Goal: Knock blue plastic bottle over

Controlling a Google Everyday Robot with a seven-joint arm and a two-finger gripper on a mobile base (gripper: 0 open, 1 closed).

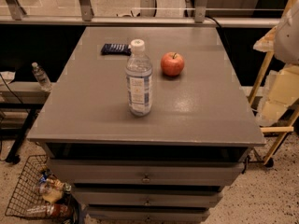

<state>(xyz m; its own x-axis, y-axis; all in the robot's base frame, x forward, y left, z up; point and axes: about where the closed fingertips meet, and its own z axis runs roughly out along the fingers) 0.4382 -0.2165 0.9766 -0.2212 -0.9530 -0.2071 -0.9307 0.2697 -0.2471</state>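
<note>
Standing upright: blue plastic bottle, label unreadable; jaws in view at the right edge.

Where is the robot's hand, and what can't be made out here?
Gripper: the pale shape cut by the right edge.
Blue plastic bottle: label print too small to read.
Dark packet behind it: too small to identify.
Wire basket: dim, contents jumbled.
</note>
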